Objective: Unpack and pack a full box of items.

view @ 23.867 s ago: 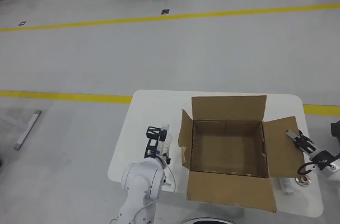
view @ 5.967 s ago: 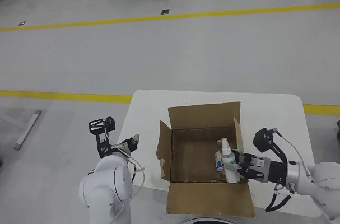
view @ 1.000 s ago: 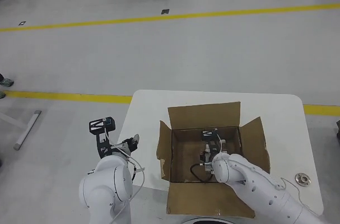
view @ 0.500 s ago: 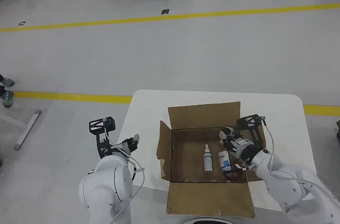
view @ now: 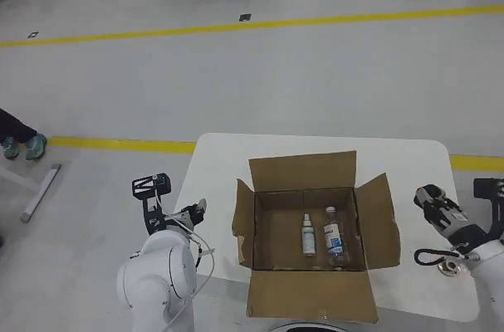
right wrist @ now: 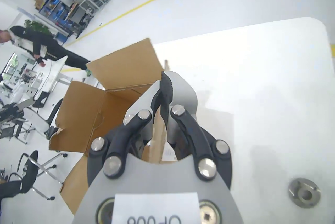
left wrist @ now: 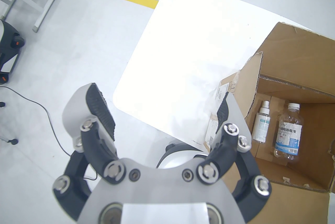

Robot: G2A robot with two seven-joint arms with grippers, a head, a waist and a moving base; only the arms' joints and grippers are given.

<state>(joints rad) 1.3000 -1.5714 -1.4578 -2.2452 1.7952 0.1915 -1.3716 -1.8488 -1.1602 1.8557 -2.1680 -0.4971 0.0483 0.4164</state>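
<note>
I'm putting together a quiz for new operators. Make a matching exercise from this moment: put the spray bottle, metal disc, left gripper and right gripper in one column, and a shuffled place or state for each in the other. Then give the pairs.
Things
1. spray bottle
2. metal disc
3. left gripper
4. right gripper

Places and states
A. shut, holding nothing
B. lying inside the cardboard box
C. on the table, outside the box
D. open, holding nothing

Pairs: 1-B, 2-C, 3-D, 4-A
</note>
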